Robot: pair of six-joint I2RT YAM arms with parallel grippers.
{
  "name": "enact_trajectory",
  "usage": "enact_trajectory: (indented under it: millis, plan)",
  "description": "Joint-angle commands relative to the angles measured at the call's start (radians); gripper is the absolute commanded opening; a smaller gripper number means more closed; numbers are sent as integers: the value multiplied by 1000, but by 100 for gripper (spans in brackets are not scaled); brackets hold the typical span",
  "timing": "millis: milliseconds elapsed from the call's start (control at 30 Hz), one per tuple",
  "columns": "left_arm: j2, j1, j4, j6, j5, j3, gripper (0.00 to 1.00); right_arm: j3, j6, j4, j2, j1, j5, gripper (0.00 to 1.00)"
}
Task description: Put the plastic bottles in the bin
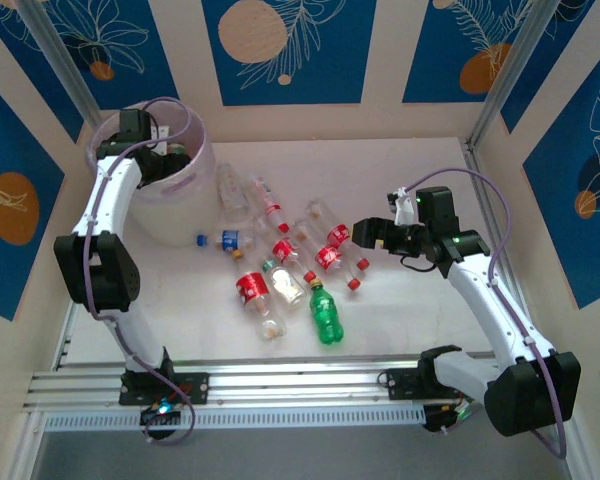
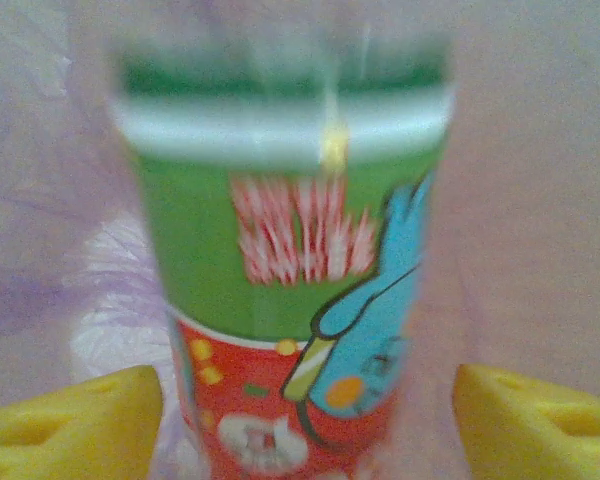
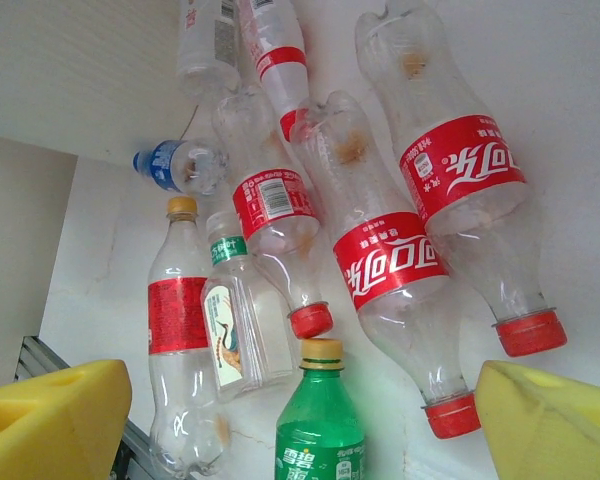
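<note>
Left gripper [image 2: 305,420]: my fingers are spread, one in each lower corner of the left wrist frame, with a cup [image 2: 290,270] between them. A gap shows on its right side, so I judge it loose rather than pinched. Blur hides any contact on its left.
Why here: I hang over the bin [image 1: 180,215], upper left of the top view, so the cup can drop inside.
Cup axis: up-down in the wrist frame, green label band above red.
Right gripper [image 3: 302,420]: fingers wide apart with nothing gripped, poised over the pile [image 1: 285,255] mid-table [image 1: 420,320], probably to pick next.
Pile axes: all lie flat. Two red-label bottles [image 3: 390,265] run upper left to lower right, caps lower right. The green bottle [image 3: 320,430] points its cap up-frame.
</note>
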State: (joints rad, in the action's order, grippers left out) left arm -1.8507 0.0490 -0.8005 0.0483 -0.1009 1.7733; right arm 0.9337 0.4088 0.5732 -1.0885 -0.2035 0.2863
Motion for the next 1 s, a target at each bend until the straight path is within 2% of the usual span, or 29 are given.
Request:
enact_trajectory:
  millis: [0,200,367,533,667,733,800,900,967]
  plan:
    - [4,14,-3,-9,-26,8,83,-7,-15,25,12,-2,-7,90]
    - [16,14,-31,-18,-39,52,91,36,-49,72,-14,0,-38,90]
    - [48,14,-75,-34,-39,129,96,84,-102,151,-56,-13,-165,90]
    - [110,14,-148,-58,-11,231,99,141,-184,232,-146,-103,-388,89]
    - [196,12,-182,-59,32,262,99,184,-199,250,-228,-175,-428,86]
    - [257,11,-193,-42,14,257,99,189,-193,239,-261,-200,-441,85]
    - [341,4,-168,15,-46,192,99,201,-192,216,-302,-205,-475,85]
    - [493,-22,-33,131,-218,-31,96,215,-203,138,-366,-188,-458,81]
    - [568,-63,-6,183,-255,-131,95,247,-211,133,-422,-188,-443,78]
